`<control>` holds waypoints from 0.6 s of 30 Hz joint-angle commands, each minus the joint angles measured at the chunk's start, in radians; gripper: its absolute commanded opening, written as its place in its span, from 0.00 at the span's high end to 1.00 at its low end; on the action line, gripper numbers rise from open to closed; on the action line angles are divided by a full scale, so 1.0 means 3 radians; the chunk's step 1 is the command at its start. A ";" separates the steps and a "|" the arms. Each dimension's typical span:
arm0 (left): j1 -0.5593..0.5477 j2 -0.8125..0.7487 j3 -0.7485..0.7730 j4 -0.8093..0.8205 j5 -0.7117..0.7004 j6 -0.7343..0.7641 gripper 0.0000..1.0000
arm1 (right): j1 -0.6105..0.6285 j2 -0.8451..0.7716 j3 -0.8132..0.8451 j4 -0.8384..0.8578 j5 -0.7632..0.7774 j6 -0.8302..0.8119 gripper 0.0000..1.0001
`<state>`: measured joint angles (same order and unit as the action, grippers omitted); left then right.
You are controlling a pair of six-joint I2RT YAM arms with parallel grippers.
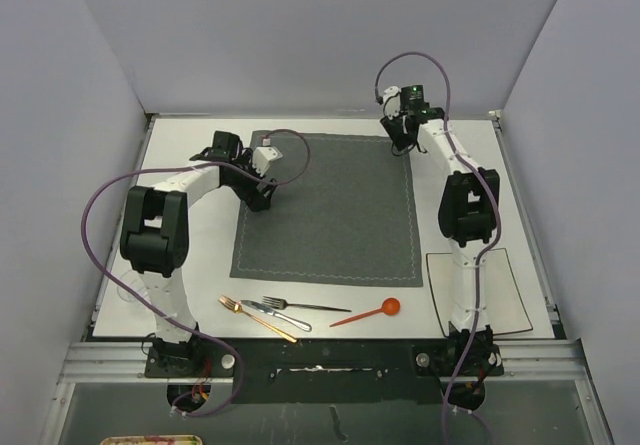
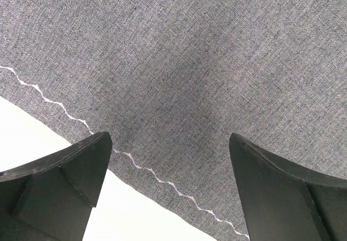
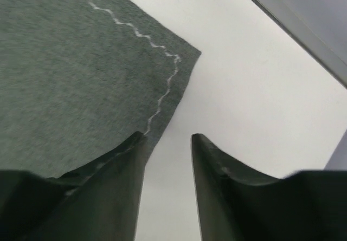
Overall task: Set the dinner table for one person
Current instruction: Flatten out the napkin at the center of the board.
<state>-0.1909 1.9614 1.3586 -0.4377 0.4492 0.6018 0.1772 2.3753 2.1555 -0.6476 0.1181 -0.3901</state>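
The white dinner table [image 1: 190,150] carries a dark grey stitched placemat [image 1: 330,210] at its middle. My left gripper [image 1: 262,199] hangs low over the mat's left edge. In the left wrist view it [image 2: 169,138] is wide open and empty, with the mat [image 2: 190,62] and bare table [image 2: 32,138] below. My right gripper [image 1: 398,143] is at the mat's far right corner. In the right wrist view it [image 3: 168,136] is narrowly open and empty, one finger [image 3: 108,181] over the mat's edge [image 3: 70,73], the other over the table [image 3: 244,89].
A square off-white napkin [image 1: 510,290] lies at the near right, partly behind my right arm. Near the front edge lie a gold utensil [image 1: 258,318], a silver knife [image 1: 285,313], a dark fork [image 1: 318,308] and an orange spoon [image 1: 370,313]. Grey walls enclose the table.
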 commanded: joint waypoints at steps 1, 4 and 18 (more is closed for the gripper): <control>0.0048 -0.0321 0.0008 0.0023 0.0212 -0.0042 0.11 | 0.0000 -0.0508 -0.0277 -0.0118 -0.0794 0.0363 0.69; 0.0080 -0.0344 -0.0091 0.0070 0.0250 -0.0067 0.12 | -0.0006 -0.0583 -0.0477 -0.0309 -0.1551 0.0452 0.79; 0.0181 -0.0480 -0.0335 0.0070 0.0330 -0.0030 0.14 | 0.0147 -0.0499 -0.0834 -0.1061 -0.2260 0.0045 1.00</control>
<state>-0.1425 1.8992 1.2621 -0.4397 0.4992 0.5880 0.1970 2.2539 1.9343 -0.9142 -0.5343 -0.3286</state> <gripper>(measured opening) 0.867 0.023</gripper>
